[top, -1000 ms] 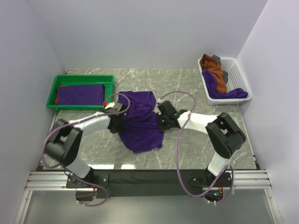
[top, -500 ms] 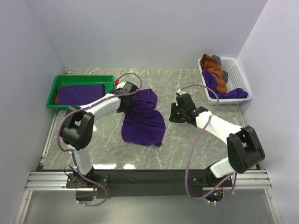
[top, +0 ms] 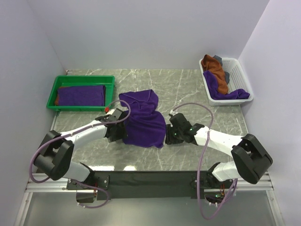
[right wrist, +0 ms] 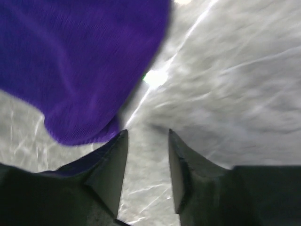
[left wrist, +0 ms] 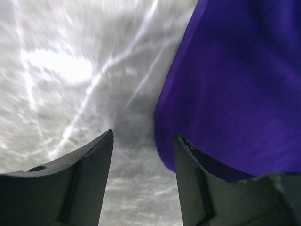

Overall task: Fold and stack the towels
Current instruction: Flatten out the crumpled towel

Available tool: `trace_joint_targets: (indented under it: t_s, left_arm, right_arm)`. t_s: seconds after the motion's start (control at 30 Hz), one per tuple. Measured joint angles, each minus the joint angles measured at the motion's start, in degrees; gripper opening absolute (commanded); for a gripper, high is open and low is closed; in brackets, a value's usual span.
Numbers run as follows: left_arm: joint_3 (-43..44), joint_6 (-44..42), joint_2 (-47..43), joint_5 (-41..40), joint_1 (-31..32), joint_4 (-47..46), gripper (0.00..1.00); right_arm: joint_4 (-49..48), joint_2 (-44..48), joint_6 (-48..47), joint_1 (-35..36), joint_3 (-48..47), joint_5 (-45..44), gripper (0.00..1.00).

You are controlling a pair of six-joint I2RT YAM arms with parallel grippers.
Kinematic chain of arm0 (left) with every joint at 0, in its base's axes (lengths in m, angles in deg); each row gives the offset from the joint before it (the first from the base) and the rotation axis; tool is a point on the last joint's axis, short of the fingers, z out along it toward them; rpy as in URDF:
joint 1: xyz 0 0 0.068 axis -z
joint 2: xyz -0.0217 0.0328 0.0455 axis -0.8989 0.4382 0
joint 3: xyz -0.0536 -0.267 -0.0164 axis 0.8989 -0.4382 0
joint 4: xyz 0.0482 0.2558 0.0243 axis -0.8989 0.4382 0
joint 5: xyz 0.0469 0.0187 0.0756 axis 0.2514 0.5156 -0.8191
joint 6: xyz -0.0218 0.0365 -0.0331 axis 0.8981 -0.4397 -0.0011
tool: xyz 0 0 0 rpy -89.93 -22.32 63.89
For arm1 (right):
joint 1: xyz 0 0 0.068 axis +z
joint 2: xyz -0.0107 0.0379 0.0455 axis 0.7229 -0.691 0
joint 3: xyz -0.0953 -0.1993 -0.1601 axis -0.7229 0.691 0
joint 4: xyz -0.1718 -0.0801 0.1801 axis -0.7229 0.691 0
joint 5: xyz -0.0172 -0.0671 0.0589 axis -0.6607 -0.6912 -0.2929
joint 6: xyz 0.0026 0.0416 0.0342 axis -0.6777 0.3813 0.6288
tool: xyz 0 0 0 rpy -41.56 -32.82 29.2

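**Stack begun, one towel mid-fold, more waiting**

Left of the loose purple towel point(top: 141, 120), the green tray point(top: 54, 89) holds a folded purple towel point(top: 80, 95), so the stack seems started. The left tool point(left wrist: 144, 135) sits at the loose towel's left edge, jaws partly apart with only bare worktop point(top: 188, 84) between them. The loose towel lies rumpled, its fold unfinished by my reading. At its right edge the right tool point(right wrist: 148, 132) is likewise parted and empty. Further right, the white basket point(top: 235, 70) holds unfolded towels.

Rumpled purple towel point(top: 143, 120) on table point(top: 188, 84); folded purple towel point(top: 81, 95) in green tray point(top: 84, 78); rust-brown towel point(top: 215, 68) heaped in basket point(top: 239, 75)
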Motion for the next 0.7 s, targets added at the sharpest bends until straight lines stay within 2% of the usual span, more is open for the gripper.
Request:
trace_joint_targets:
  t_s: [0.2,0.33,0.43,0.47,0.53,0.63,0.7]
  left_arm:
    - [-1.9,2.49,0.92,1.75,2.21,-2.36,0.56]
    - [-1.81,3.52,1.79,0.83,3.52,-3.48,0.45]
    - [-0.79,4.28,3.41,-0.09,4.44,-3.69,0.25]
    - [-0.02,4.48,4.28,-0.42,4.9,-3.76,0.11]
    - [2.21,5.11,6.43,-1.29,6.21,-2.62,0.04]
    - [6.56,6.16,9.16,-4.17,8.68,2.51,0.03]
    - [10.23,7.58,9.64,-7.96,10.36,9.11,0.08]
  right_arm:
    - [-1.49,-2.49,2.54,4.52,0.11,-0.55,0.43]
    - [-1.7,-3.21,3.37,5.42,0.11,-1.11,0.43]
    - [-1.7,-3.21,3.63,5.53,0.09,-1.64,0.43]
    - [-1.68,-3.21,3.65,5.53,0.09,-1.97,0.43]
    - [-1.68,-3.21,3.65,5.53,0.09,-2.62,0.43]
    - [-1.49,-2.95,3.65,5.53,0.09,-3.72,0.43]
    - [-1.07,-2.14,3.61,5.53,0.09,-4.63,0.43]
